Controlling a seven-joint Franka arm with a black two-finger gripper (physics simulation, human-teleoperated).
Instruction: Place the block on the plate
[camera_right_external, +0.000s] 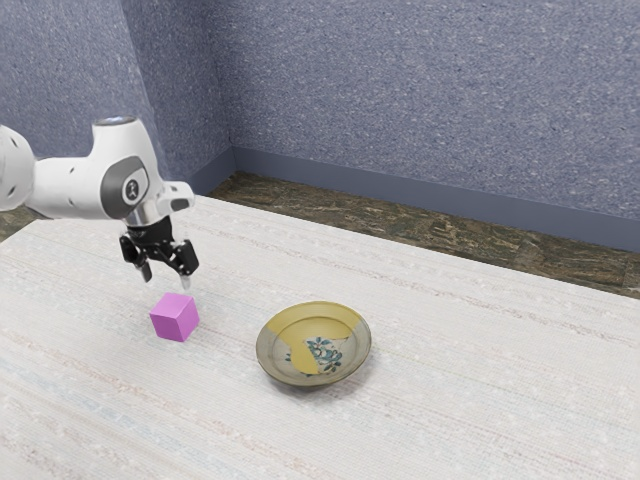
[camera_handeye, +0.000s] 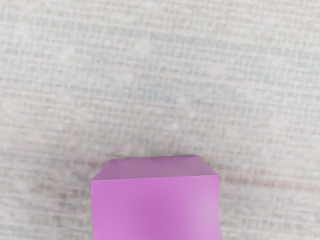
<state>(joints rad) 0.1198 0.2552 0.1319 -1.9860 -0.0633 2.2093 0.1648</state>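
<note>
Gripper (camera_right_external: 165, 277) spread wide above a pale table (camera_right_external: 450, 400) (faintly streaked), speckled blue-grey walls (camera_right_external: 420, 100) beyond.

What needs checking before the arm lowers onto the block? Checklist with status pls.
1. Fingers open: ok, they stand apart with nothing between them.
2. Block resting on the table: ok, flat on one face.
3. Fingers above the block: ok, just over it in the exterior view.
4. Finger spread lined up with the block's sides: cannot tell from these angles.
5. Plate ready: ok, face up and empty.
6. Plate apart from the block: ok, bare tabletop between them.
</note>
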